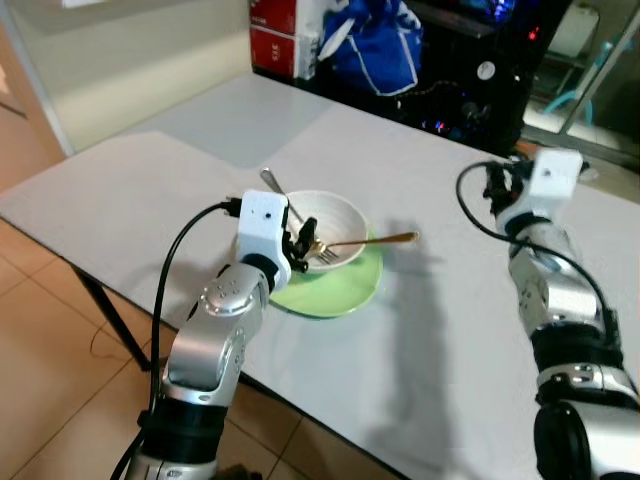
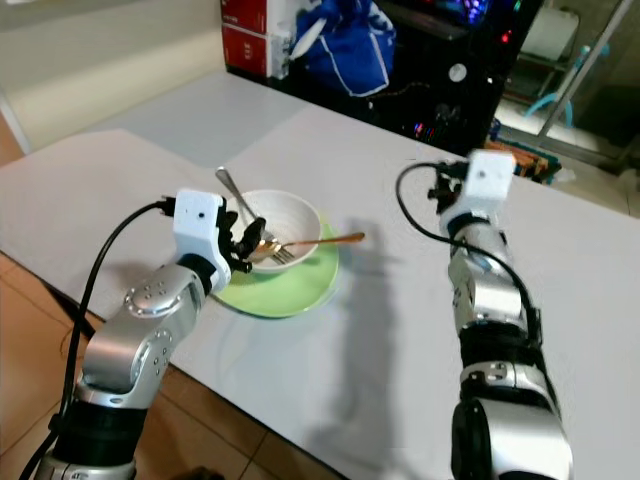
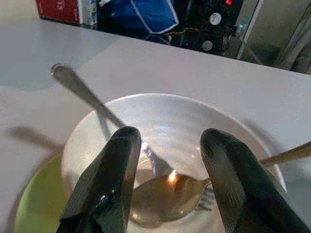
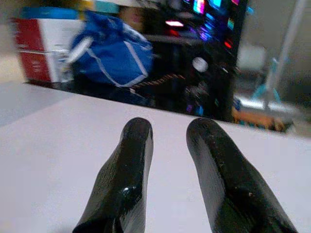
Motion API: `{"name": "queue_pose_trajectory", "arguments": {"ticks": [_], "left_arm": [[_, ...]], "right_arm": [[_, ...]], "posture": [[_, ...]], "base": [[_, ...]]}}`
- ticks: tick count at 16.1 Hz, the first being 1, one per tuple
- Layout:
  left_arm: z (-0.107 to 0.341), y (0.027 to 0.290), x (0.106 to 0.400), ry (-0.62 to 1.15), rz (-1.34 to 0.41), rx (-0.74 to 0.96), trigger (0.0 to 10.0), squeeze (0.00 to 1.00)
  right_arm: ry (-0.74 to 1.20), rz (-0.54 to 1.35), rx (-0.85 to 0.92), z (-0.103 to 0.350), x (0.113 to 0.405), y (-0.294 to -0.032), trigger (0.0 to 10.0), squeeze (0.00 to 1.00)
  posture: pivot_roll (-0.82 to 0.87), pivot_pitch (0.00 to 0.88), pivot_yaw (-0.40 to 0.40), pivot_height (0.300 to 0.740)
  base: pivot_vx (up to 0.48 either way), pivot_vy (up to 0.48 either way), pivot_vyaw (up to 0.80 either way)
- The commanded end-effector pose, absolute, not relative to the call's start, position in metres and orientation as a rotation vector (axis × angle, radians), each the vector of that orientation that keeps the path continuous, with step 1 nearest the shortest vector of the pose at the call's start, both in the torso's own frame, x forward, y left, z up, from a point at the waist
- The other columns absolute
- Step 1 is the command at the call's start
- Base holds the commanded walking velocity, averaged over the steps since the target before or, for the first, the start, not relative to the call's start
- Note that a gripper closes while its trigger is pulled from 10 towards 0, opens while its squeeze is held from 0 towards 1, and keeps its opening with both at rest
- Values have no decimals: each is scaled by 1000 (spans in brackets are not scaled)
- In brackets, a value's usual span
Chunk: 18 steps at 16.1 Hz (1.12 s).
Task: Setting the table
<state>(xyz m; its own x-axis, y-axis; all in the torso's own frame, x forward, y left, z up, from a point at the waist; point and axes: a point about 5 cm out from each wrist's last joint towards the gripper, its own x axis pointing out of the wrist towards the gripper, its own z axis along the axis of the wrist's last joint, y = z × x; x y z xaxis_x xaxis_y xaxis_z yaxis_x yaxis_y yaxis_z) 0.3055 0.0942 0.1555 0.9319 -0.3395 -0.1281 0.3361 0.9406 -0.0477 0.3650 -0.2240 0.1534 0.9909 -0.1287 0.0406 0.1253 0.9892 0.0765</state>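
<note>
**Left fingers over the bowl, right arm raised apart**

On my left, I see the left gripper [image 3: 167, 143] poised at the near rim of the white bowl [image 1: 335, 222], its fingers [image 3: 109, 179] spread and grasping nothing. The bowl sits on a green plate [image 1: 345, 290] on the grey bench [image 1: 440, 330]. Inside the bowl lie a silver fork [image 1: 272, 184], its handle leaning out over the far-left rim, and a gold spoon [image 1: 365, 242], scoop in the bowl and handle reaching out over the right rim. Further right, the right gripper [image 4: 167, 131] hovers above bare bench, well apart from the plate, fingers parted and holding nothing.
</note>
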Motion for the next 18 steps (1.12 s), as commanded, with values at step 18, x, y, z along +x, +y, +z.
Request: {"name": "queue_pose_trajectory", "arguments": {"ticks": [18], "left_arm": [[146, 84, 319, 150, -329, -69, 10000, 0]], "right_arm": [[9, -54, 2, 137, 374, -171, 10000, 0]], "posture": [[-24, 0, -38, 740]], "base": [[0, 0, 0]]}}
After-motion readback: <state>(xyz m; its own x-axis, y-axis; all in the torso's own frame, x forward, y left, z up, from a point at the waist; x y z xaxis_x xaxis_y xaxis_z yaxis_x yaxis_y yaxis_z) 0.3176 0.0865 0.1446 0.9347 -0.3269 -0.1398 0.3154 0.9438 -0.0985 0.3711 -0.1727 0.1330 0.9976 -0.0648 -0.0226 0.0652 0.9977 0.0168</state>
